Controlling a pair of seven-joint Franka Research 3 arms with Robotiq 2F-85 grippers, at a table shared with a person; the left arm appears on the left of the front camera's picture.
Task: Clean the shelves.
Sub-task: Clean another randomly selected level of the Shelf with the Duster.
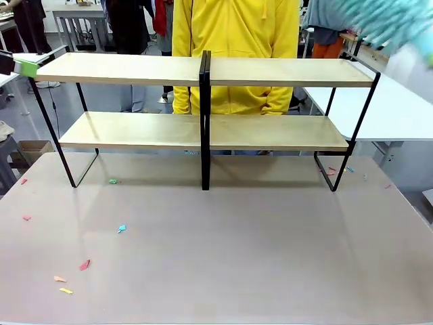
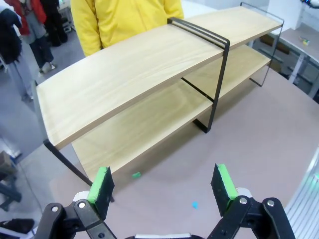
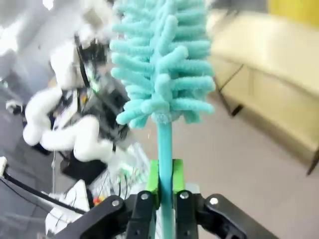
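Right gripper (image 3: 165, 191) clenched on the handle of a teal duster (image 3: 162, 69), its fluffy head pointing away from the fingers (blurred). Left gripper (image 2: 164, 186) released, jaws wide. Shelves (image 1: 203, 128) stand on the tabletop (image 1: 223, 250), long axis left-to-right; person in yellow behind.

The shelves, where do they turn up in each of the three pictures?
Front view: the shelves span the middle, across the table's far half.
Left wrist view: they run diagonally from lower left to upper right.
Right wrist view: blurred, at the upper right.
Shared landmark: the person's yellow top behind them.
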